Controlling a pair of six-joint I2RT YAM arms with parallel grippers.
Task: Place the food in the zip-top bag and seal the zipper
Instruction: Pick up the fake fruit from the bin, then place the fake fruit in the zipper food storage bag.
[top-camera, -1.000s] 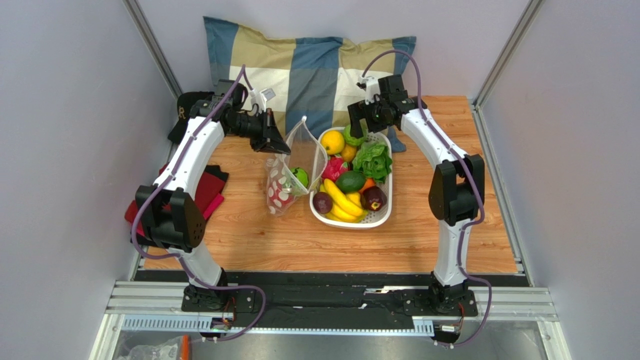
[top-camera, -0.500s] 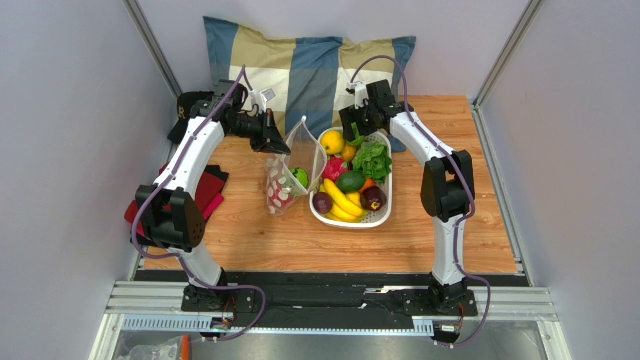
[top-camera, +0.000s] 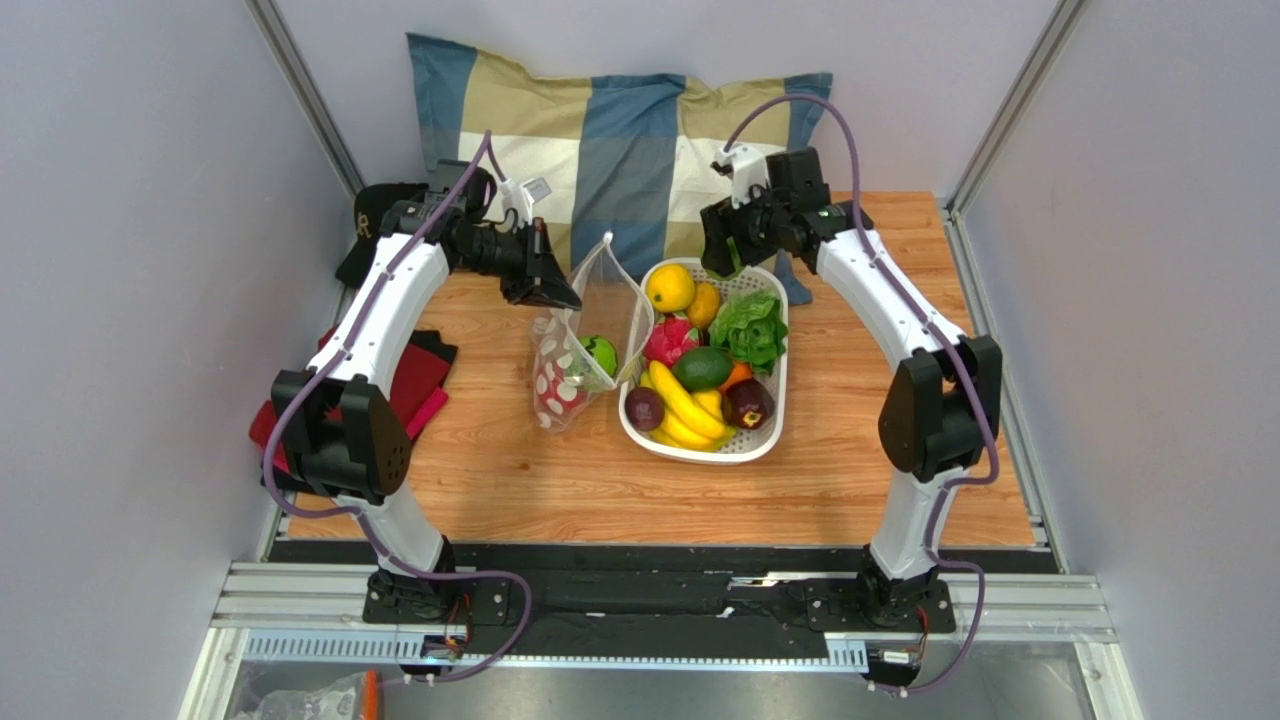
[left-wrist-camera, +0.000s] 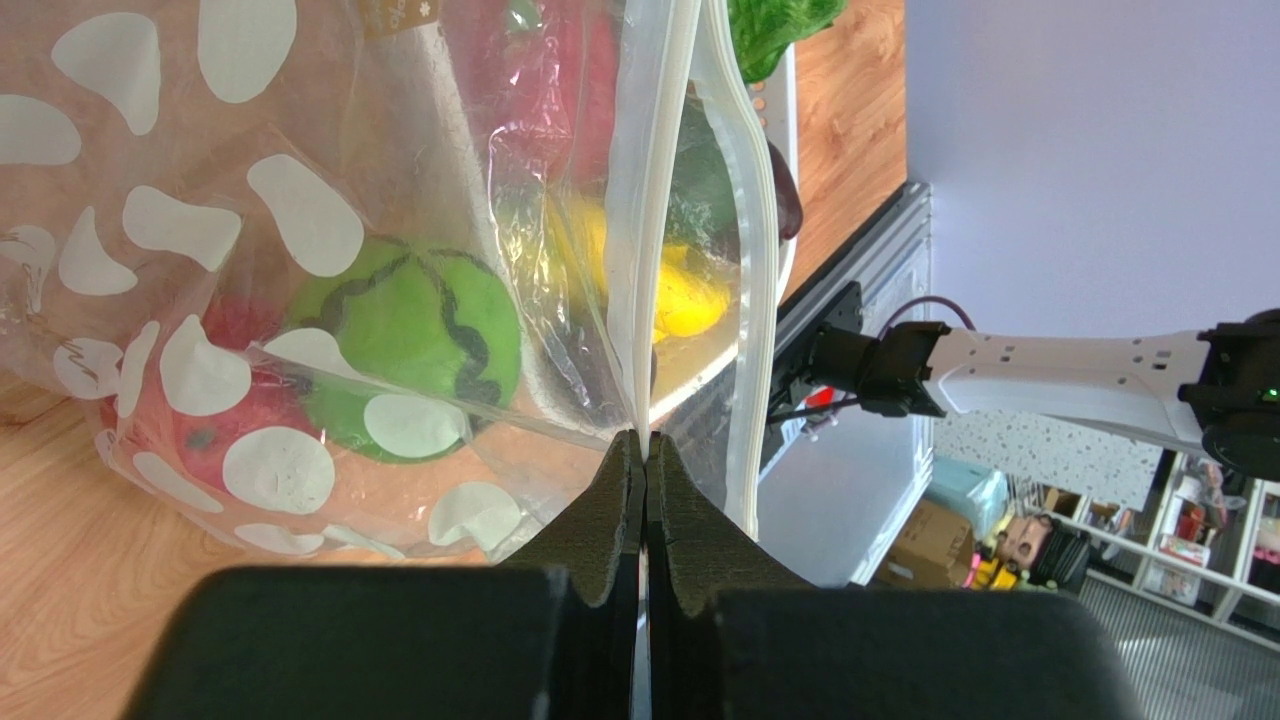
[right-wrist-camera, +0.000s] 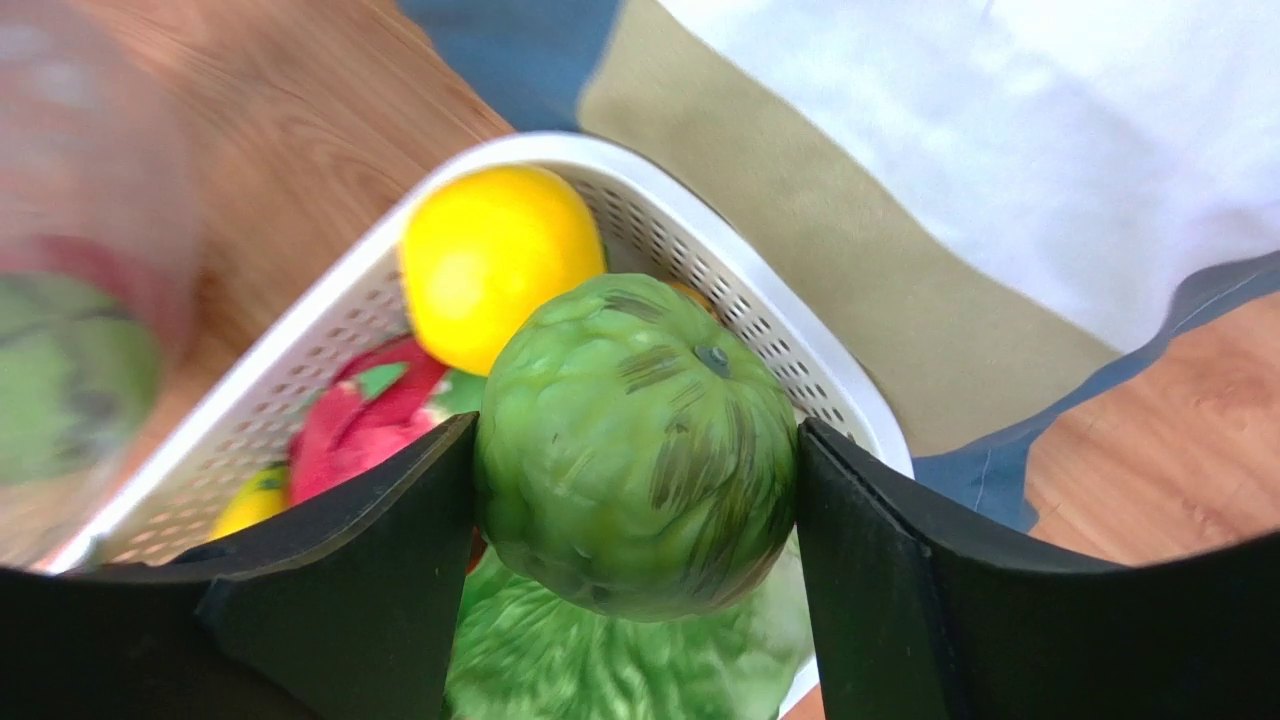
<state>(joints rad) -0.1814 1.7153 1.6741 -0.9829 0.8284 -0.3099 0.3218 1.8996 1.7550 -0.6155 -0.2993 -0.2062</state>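
Right wrist, round green fruit (right-wrist-camera: 639, 443) clamped in right tool (right-wrist-camera: 637, 468) (above basket (right-wrist-camera: 661, 225))

The clear zip-top bag (top-camera: 576, 360), white-spotted over its lower half, stands upright on the desk (top-camera: 496, 480) beside the basket (right-wrist-camera: 601, 150), mouth gaping. My left gripper (left-wrist-camera: 643, 458) pinches one side of its zipper (left-wrist-camera: 649, 195). Inside lie a striped green fruit (left-wrist-camera: 406, 330) and a red fruit (left-wrist-camera: 226, 443). My right gripper (right-wrist-camera: 639, 450) clamps a round green fruit (right-wrist-camera: 639, 435) above the basket, over the lemon (right-wrist-camera: 496, 263) and lettuce (right-wrist-camera: 601, 668)
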